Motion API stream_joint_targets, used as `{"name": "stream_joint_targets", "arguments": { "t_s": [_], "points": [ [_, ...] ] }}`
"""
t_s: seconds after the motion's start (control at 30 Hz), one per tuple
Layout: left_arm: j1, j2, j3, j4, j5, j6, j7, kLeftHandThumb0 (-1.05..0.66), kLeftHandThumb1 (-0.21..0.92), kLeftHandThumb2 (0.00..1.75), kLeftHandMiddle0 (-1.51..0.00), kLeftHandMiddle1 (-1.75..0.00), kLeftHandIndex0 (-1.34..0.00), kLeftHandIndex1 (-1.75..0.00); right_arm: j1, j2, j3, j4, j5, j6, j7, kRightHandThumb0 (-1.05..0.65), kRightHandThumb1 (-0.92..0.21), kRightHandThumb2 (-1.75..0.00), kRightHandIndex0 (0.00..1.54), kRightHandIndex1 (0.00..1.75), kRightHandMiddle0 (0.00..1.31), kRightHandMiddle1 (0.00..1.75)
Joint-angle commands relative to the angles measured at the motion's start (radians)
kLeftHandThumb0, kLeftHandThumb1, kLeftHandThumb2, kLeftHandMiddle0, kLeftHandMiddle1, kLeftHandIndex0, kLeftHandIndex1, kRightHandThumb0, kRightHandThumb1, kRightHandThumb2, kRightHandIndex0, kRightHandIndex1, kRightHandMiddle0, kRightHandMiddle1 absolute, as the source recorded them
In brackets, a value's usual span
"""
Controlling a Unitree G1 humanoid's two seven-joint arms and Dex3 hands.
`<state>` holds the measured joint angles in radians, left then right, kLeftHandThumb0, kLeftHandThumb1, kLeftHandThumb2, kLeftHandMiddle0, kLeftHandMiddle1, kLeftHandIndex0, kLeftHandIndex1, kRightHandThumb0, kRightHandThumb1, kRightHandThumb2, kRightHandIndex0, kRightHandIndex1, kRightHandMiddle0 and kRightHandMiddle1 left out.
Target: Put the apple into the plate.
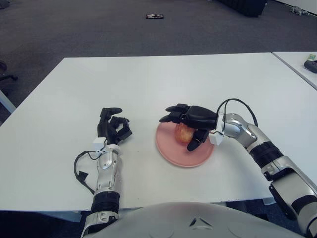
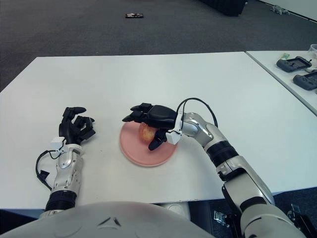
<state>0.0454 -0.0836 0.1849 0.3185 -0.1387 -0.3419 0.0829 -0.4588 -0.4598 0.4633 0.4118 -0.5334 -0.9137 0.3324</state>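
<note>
A red-yellow apple (image 1: 182,132) sits on the pink plate (image 1: 171,151) in the middle of the white table. My right hand (image 1: 177,132) hovers over the apple. Its fingers (image 1: 171,112) stretch out to the left above the fruit and its thumb (image 1: 194,143) hangs down on the apple's near right side. The hand is open and no longer clasps the apple. My left hand (image 1: 113,127) stays idle on the table left of the plate, fingers loosely bent, holding nothing.
The white table (image 1: 148,79) runs wide behind the plate. A second table at the right edge carries dark devices (image 2: 295,64). A small dark object (image 1: 155,16) lies on the carpet far behind.
</note>
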Motion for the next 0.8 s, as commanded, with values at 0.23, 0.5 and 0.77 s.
{"name": "stream_joint_targets", "arguments": {
  "t_s": [0.23,0.5,0.77],
  "points": [
    [0.015,-0.008,0.001,0.027,0.006,0.031,0.015,-0.01,0.32,1.33,-0.6,-1.75,-0.38,-1.74,-0.032,0.004,-0.048,-0.025,0.065,0.004,-0.001,-1.01,-0.91,-0.39,0.0,0.0,0.0,0.0],
    [0.015,-0.01,0.001,0.018,0.006,0.045,0.019,-0.01,0.29,1.36,-0.62,-1.75,-0.4,-1.74,-0.023,0.009,-0.081,-0.081,0.102,0.028,-0.004,-1.02,-0.92,-0.36,0.0,0.0,0.0,0.0],
    [0.017,-0.009,-0.002,0.016,0.007,0.034,0.011,-0.01,0.42,1.21,-0.52,-1.75,-0.31,-1.75,-0.009,0.012,-0.115,-0.148,0.147,0.076,0.002,-1.03,-0.92,-0.33,0.0,0.0,0.0,0.0]
  ]
}}
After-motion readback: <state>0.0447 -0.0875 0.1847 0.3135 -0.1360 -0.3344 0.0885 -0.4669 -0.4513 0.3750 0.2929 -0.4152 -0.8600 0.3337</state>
